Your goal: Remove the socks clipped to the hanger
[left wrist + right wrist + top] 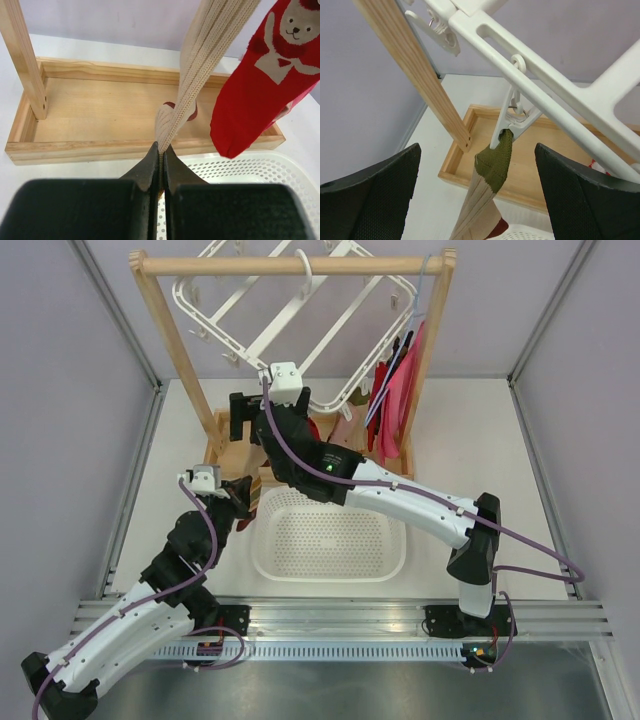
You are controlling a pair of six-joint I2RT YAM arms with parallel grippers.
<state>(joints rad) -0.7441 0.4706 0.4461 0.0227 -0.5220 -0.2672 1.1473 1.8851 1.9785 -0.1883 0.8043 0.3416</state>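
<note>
The white plastic hanger hangs from a wooden rack. One of its small clips pinches the olive cuff of a cream ribbed sock. This sock stretches down taut to my left gripper, which is shut on its lower end. My right gripper is open, its fingers either side of the olive cuff and just below the clip, touching neither. A red sock with a white bear hangs beside the cream one. In the top view my right gripper is at the hanger's lower left and my left gripper is below it.
A white perforated basket stands on the table in front of the rack's wooden tray base. A rack post rises left of the right gripper. A pink-red cloth on a thin blue wire hanger hangs at the rack's right.
</note>
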